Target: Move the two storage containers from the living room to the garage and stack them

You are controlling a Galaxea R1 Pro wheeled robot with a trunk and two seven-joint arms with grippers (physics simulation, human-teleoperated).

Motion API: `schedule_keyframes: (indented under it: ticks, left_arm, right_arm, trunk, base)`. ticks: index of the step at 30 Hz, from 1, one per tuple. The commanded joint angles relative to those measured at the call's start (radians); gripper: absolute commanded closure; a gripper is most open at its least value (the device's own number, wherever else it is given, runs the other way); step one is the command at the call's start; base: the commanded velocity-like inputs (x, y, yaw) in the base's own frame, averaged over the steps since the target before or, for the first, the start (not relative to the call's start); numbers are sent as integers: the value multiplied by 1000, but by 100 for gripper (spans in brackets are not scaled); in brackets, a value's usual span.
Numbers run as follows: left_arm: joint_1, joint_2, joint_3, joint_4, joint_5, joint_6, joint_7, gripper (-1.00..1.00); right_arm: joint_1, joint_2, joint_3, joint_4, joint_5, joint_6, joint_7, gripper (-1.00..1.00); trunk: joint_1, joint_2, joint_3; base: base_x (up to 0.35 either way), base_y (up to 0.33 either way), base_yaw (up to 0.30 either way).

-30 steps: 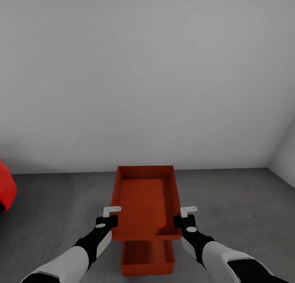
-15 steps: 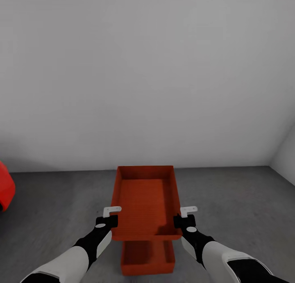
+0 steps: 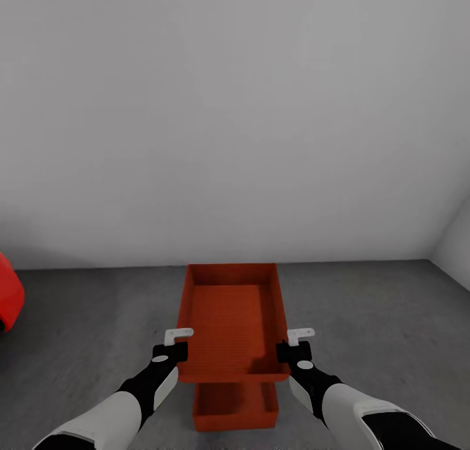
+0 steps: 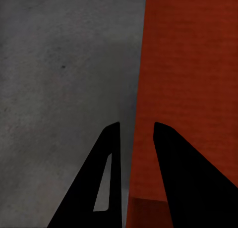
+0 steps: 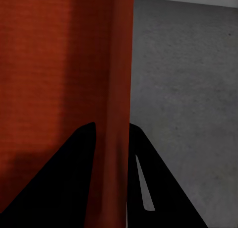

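Little has changed over the last second: both arms and the bin they carry sit at the same place in the head view, while the wall's foot and the red car [image 3: 9,293] at the far left have slid slightly, which reads as the camera or base shifting, not the things.

Going left to right: the car's edge, then bare grey concrete floor [image 3: 85,319]. The left claw [image 3: 171,347] pinches the left wall of the upper storage container [image 3: 232,319]; the left wrist view shows that wall [image 4: 193,89] running between the two dark fingers [image 4: 106,183], so it is closed on the wall. The bin is held level above the lower storage container [image 3: 235,404], which rests on the garage floor close to the robot, partly covered by the raised one. The right claw [image 3: 297,347] likewise clamps the right wall, the orange panel [image 5: 74,64] passing between its fingers [image 5: 54,183].

To do the stacking well, I judge that the upper bin should come back toward the robot until its outline sits squarely over the lower one, since it now looks offset toward the wall. Both arms should then descend together, keeping the bin level so its bottom seats evenly. Only then should either claw let go, both at once, to avoid tipping.

No brand, label or writing can be read on the bins, the car or the wall.
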Motion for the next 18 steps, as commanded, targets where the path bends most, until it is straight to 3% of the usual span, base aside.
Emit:
schedule_keyframes:
  ticks: [1,18]
  left_arm:
    - [-1,0,26,-58,-10,-11,12,100]
    - [-1,0,26,-58,-10,-9,12,100]
  right_arm:
    - [0,2,-12,3,15,3,-2,100]
    - [0,2,-12,3,15,3,-3,100]
  trunk:
    - [0,-1,-3]
    - [0,-1,-29]
  base:
    - [0,0,0]
    - [0,0,0]
